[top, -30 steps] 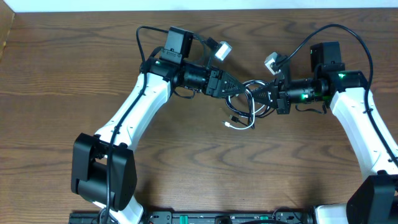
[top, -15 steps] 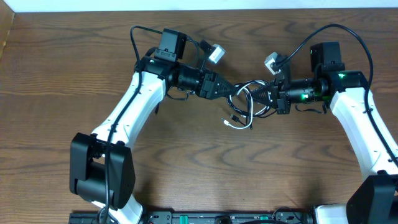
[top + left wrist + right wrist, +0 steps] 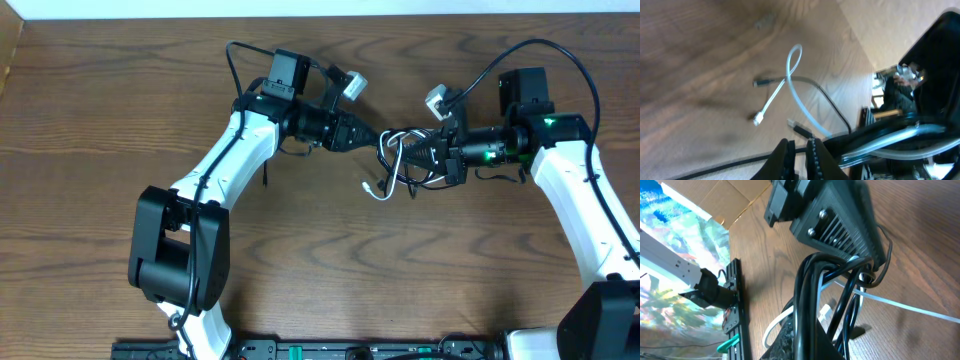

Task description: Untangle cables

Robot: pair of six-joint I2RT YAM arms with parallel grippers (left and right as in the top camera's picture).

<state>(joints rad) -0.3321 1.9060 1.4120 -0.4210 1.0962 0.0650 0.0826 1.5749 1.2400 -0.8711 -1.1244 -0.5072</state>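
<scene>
The cables (image 3: 400, 163), one thin black and one thin white, hang in a tangled bundle between my two grippers above the table's back middle. My left gripper (image 3: 383, 140) comes in from the left, its jaws nearly together with the black cable (image 3: 832, 107) running between the fingertips (image 3: 785, 160). The white cable (image 3: 790, 65) makes a small loop in the air, with its plug (image 3: 758, 119) hanging free. My right gripper (image 3: 410, 152) is shut on the bundle, and the black loops (image 3: 807, 290) and a white strand (image 3: 777, 325) are draped over its finger.
The wooden table (image 3: 300, 280) stretches out around both arms. A black rail (image 3: 735, 305) runs along the table's front edge. Cardboard and colourful sheeting (image 3: 685, 235) lie beyond the table. The left gripper's housing (image 3: 840, 215) sits close above the bundle.
My left gripper has moved down a little, and its jaws have closed. The cable loops have drawn in toward the right gripper. The right arm has stayed still.
</scene>
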